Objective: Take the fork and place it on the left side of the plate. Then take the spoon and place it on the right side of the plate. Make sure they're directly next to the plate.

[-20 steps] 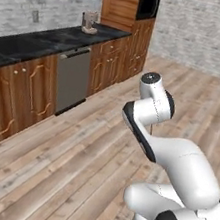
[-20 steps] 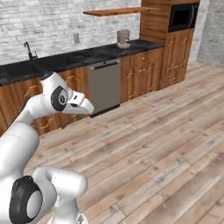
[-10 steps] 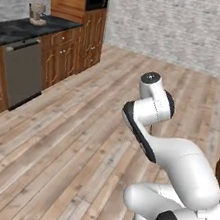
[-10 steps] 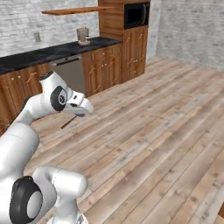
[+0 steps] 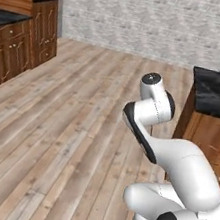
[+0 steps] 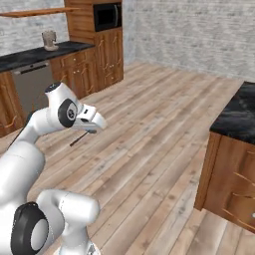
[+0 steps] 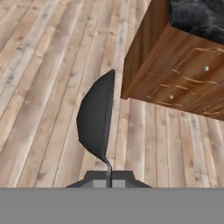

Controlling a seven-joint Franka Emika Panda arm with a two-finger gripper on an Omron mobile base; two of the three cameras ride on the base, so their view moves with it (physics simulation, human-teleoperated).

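Holding spoon (image 7: 97, 118) by its handle, gripper (image 7: 108, 183) fingers clamped together on it, bowl just ahead of the tips, cabinet (image 7: 175, 74) beyond; best grip firm, carry level, clear the countertop (image 7: 197, 17) edge.

A rendered home kitchen. Pale wood plank flooring (image 6: 149, 149) runs across an open room closed by a whitewashed brick wall (image 5: 147, 22). At ten o'clock in the right base view, dark wooden cabinets (image 6: 84, 74) stand under a black stone countertop (image 6: 30, 56), with a steel dishwasher front (image 6: 30, 87) set among them. A tall cabinet at eleven o'clock holds a built-in black microwave (image 6: 107, 16), beside a wooden wall shelf (image 6: 35, 12). At three o'clock stands an island of wooden drawers (image 7: 183, 83) with a black marble top (image 6: 239, 114).
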